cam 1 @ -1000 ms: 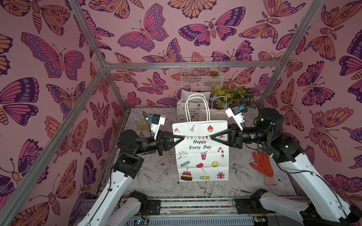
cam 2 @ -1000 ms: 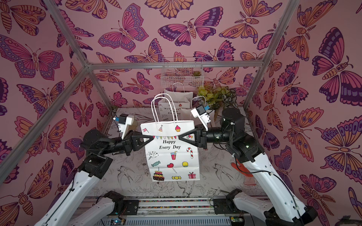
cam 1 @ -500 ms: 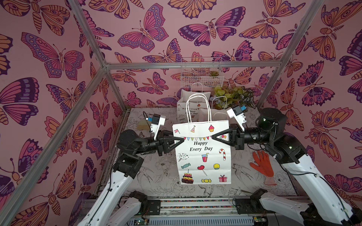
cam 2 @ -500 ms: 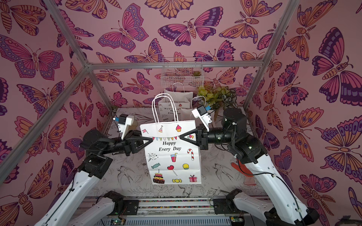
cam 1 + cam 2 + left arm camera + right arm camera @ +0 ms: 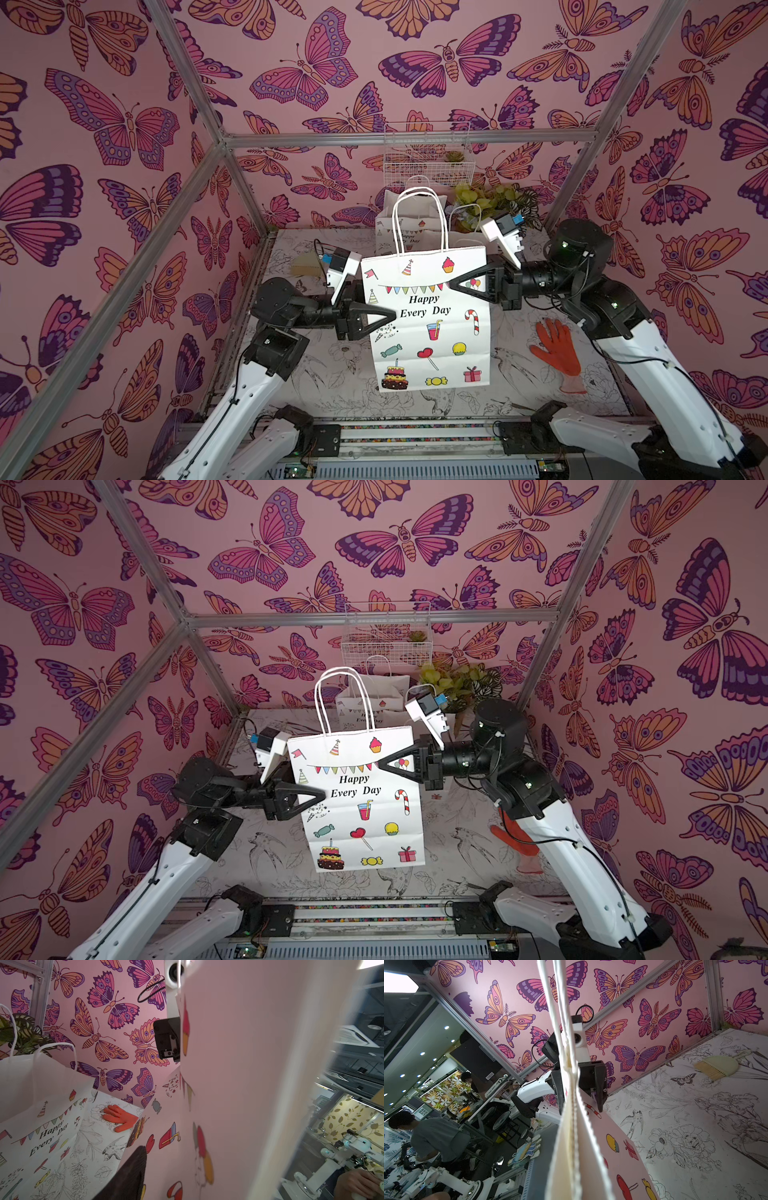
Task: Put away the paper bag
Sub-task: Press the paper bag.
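Half done at most, by my judgement: the paper bag (image 5: pixel 428 332) hung upright in the air above the table (image 5: pixel 332 374), folded flat and not yet stowed beside the similar bags (image 5: pixel 415 232) standing at the back (probably where it belonged). The right gripper (image 5: pixel 452 285) was pinched tight on one side edge. The left gripper (image 5: pixel 391 318) straddled the opposite edge with its jaws apart. The bag was smooth, stiff white paper with a saw-toothed top rim, twisted cord handles (image 5: pixel 549 1001) and bright party prints.
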